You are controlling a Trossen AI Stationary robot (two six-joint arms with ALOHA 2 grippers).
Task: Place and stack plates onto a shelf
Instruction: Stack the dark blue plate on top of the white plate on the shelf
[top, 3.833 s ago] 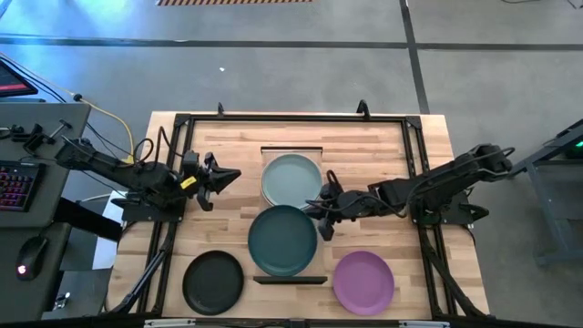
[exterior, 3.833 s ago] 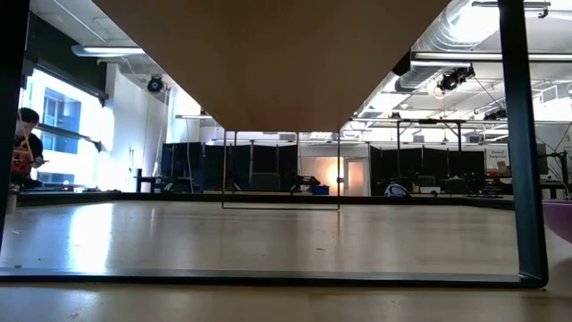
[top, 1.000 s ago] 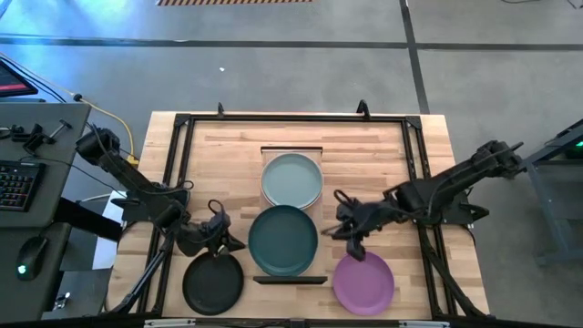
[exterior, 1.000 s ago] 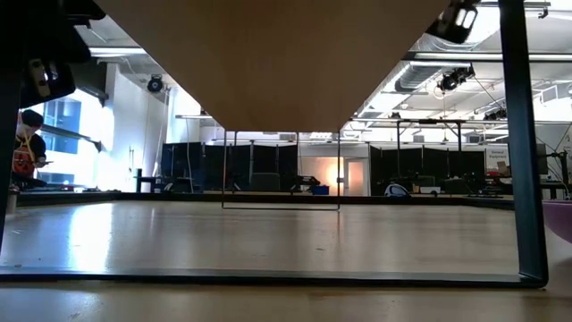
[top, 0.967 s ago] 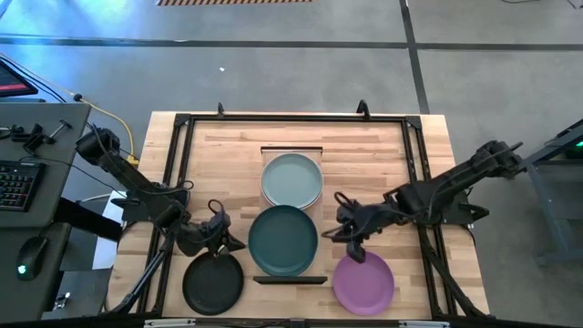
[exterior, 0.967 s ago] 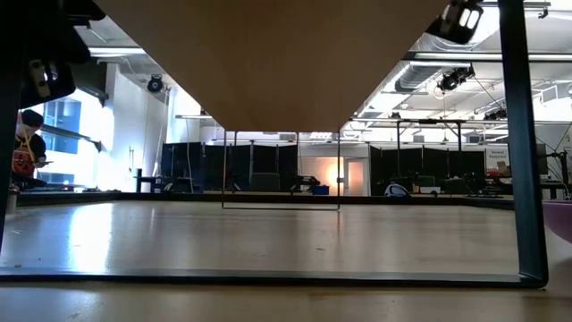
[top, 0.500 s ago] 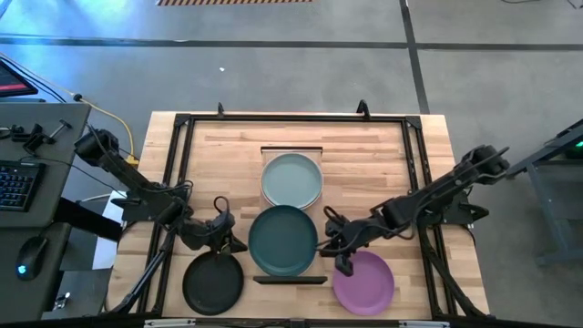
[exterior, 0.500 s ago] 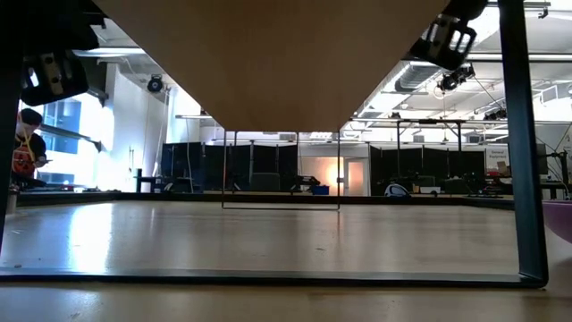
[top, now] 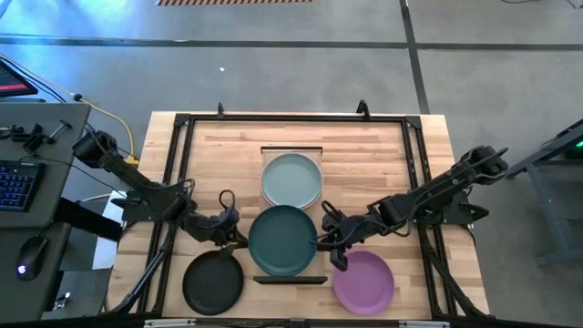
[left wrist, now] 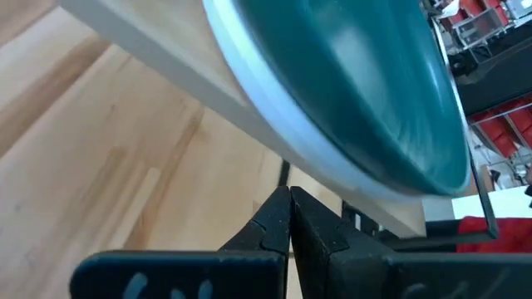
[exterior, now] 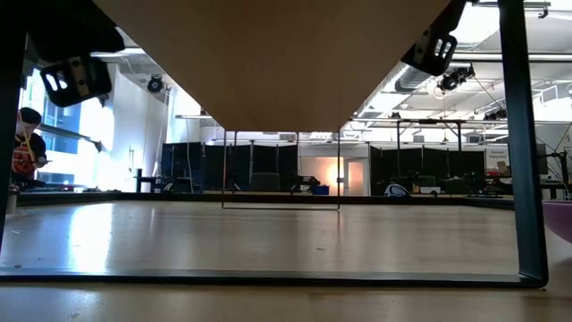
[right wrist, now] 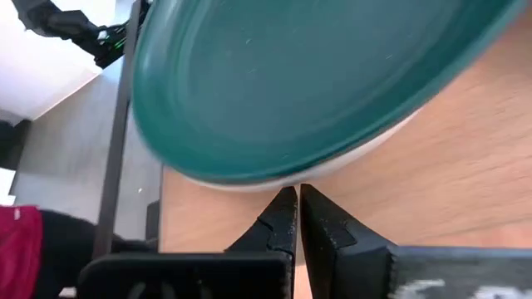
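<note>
Shelf (top: 291, 155) mostly hidden under dark teal plate (top: 283, 240) and pale blue-green plate (top: 291, 179). White rim (left wrist: 274, 108) under teal plate, rest covered. Teal plate cut off in both wrist views. Purple plate (exterior: 561, 219) only sliver in low view.

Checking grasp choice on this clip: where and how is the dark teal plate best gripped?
Probably at its raised rim, from the two opposite sides. The dark teal plate lies flat on the shelf, on a white plate, so only its edge overhangs. The left pincer and right pincer sit shut at those sides; each should open to pinch the rim level.
</note>
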